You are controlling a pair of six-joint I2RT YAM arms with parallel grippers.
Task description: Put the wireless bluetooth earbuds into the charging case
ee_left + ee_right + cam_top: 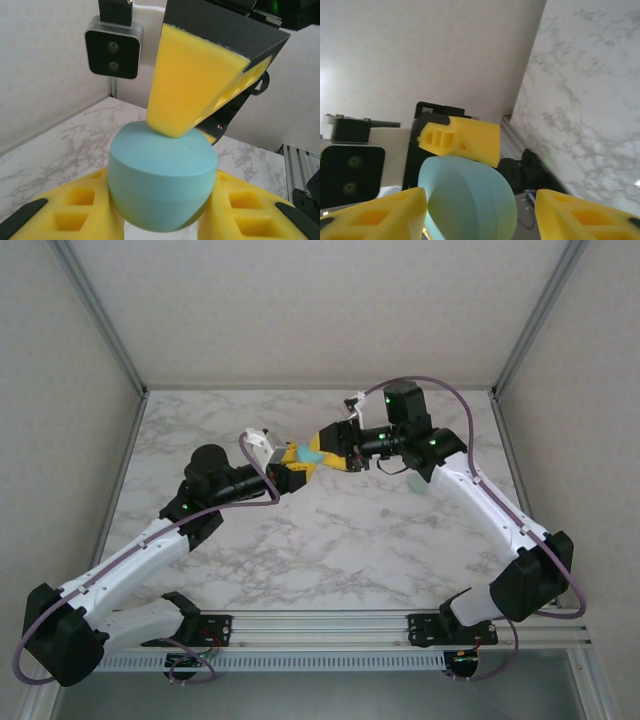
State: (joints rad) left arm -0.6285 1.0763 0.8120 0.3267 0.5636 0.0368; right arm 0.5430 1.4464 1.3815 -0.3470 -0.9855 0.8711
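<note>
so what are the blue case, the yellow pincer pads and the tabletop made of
charging case: looks like moulded plastic, matte and smooth; even light blue, a fine seam around it, no glare.
yellow pads: probably rubber or flexible plastic; smooth solid surface, square cut-out pockets, black backing.
table: marble look, white with grey veins; real stone or printed laminate, can't tell.
</note>
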